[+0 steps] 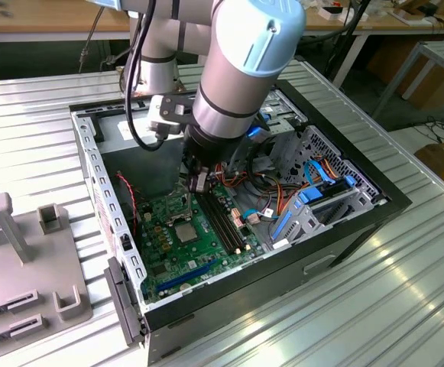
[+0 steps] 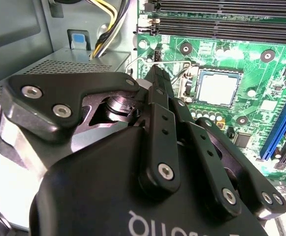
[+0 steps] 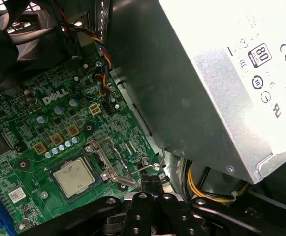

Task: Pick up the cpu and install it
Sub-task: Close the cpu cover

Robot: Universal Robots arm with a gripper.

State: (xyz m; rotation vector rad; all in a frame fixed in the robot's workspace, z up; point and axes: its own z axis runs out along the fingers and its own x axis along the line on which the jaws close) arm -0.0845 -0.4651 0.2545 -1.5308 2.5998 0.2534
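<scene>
In the exterior view, an open desktop computer case (image 1: pixel 359 222) lies on its side on a ribbed metal counter (image 1: pixel 38 122), and the silver and pale-blue arm (image 1: pixel 241 65) reaches down into it. The gripper (image 1: pixel 197 183) hangs low over the green motherboard (image 1: pixel 179 252), just above the socket area, its dark fingers close together and tapering to a point. The cpu (image 1: pixel 184 232) sits flat in the socket on the board, just below the gripper tip and apart from it. The long black memory slots (image 1: pixel 223 222) run beside the socket on the exterior view's right, and blue drive brackets (image 1: pixel 313 200) with bundled cables fill that end of the case. A grey plastic fixture (image 1: pixel 19 260) stands on the counter at the exterior view's left.

In the second wrist view, the gripper (image 2: pixel 157 73) appears clenched, its fingers meeting at a narrow tip with nothing between them. Just beyond the tip lies the cpu (image 2: pixel 218 88), its pale metal top square within the dark socket border. The hinged silver socket frame (image 2: pixel 188 81) stands raised between the tip and the chip. The memory slots (image 2: pixel 221 22) and a blue expansion slot (image 2: pixel 280 123) flank the socket.

In the first wrist view, the gripper (image 3: pixel 151 183) points at the board near the socket lever. The cpu (image 3: pixel 75 177) rests in its socket, uncovered, with the socket frame (image 3: pixel 106 160) swung open alongside it. The grey power supply (image 3: pixel 221 78) looms over the board, with yellow and black wires (image 3: pixel 199 189) trailing beneath it.
</scene>
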